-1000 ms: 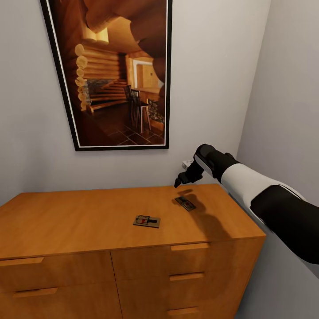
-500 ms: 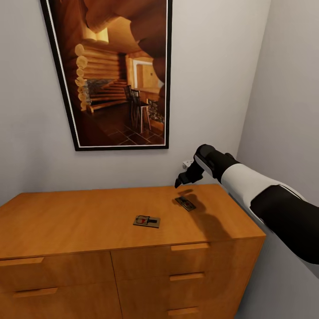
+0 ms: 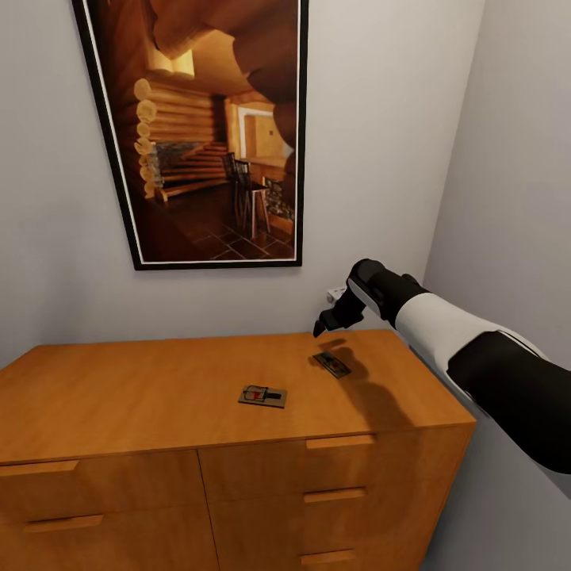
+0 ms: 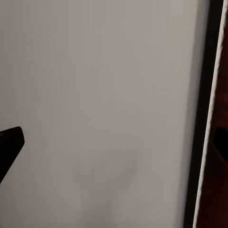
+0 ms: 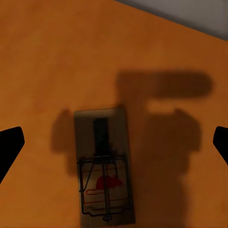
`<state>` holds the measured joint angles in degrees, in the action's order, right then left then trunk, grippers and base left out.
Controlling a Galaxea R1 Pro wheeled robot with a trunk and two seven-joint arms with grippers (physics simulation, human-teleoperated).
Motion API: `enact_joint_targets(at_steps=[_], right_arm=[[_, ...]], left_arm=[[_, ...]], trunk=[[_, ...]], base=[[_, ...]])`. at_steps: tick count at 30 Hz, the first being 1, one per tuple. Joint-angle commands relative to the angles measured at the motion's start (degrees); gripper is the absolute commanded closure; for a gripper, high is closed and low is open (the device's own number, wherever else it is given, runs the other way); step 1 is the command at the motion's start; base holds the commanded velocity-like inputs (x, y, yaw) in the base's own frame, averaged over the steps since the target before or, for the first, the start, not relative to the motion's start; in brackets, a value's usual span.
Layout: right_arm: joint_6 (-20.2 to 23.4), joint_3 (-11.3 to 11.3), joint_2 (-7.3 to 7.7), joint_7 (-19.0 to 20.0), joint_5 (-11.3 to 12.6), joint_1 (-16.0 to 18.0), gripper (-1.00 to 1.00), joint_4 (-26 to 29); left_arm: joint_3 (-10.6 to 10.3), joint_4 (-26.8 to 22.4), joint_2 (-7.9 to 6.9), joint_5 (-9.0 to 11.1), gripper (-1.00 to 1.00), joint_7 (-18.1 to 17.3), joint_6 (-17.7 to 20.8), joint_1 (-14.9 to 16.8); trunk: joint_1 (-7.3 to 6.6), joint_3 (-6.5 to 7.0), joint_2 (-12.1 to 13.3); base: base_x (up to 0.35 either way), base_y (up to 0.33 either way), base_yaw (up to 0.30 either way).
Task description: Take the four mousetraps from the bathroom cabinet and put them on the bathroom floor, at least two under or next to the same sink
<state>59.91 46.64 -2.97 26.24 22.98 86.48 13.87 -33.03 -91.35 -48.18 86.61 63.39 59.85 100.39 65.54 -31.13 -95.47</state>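
Mousetraps: two lie flat on the cabinet (image 3: 159, 396) top. Near mousetrap (image 3: 262, 396) sits mid-top; far mousetrap (image 3: 331, 364) lies at its 2 o'clock, just below the right gripper (image 3: 321, 327). Judged light, stiff and thin, with wire parts that could snag, so pinch the board's long edges. Right gripper hovers clear, jaws spread wide either side of the board (touching nothing). Left gripper (image 4: 7, 147) faces the wall; opening can't be told.

From the head we look down across the cabinet (image 3: 159, 396) toward the wall. Our right wrist camera hangs close above one mousetrap (image 5: 104, 166), shared with the head view (image 3: 331, 364); our left wrist camera apparently faces the wall (image 4: 95, 95).
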Motion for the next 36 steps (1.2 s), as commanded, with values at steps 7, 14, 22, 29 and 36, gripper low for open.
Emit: enact_joint_targets(at_steps=[7, 14, 22, 29, 36], right_arm=[[0.1, 0.6, -0.01, 0.1, 0.3, 0.1, -1.00, -0.1], [0.1, 0.7, 0.02, 0.1, 0.3, 0.1, -1.00, -0.1], [0.1, 0.7, -0.01, 0.1, 0.3, 0.1, -1.00, -0.2], [0.1, 0.8, -0.02, 0.1, 0.3, 0.1, -1.00, -0.2], [0.1, 1.3, -0.02, 0.1, 0.3, 0.1, -1.00, -0.2]], left_arm=[[-0.2, 0.0, -0.02, 0.5, -1.00, 0.6, 0.2, 0.2], [-0.2, 0.0, 0.01, 0.5, -1.00, 0.6, 0.2, 0.2], [-0.2, 0.0, 0.01, 0.5, -1.00, 0.6, 0.2, 0.2], [-0.2, 0.0, 0.01, 0.5, -1.00, 0.6, 0.2, 0.2], [-0.2, 0.0, 0.07, 0.5, -1.00, 0.6, 0.2, 0.2]], trunk=[[0.00, -0.07, 0.0], [0.00, -0.07, 0.0], [0.00, -0.07, 0.0], [0.00, -0.07, 0.0], [0.00, -0.07, 0.0]], base=[[0.000, 0.000, 0.000], [0.000, 0.000, 0.000], [0.000, 0.000, 0.000], [0.000, 0.000, 0.000], [0.000, 0.000, 0.000]])
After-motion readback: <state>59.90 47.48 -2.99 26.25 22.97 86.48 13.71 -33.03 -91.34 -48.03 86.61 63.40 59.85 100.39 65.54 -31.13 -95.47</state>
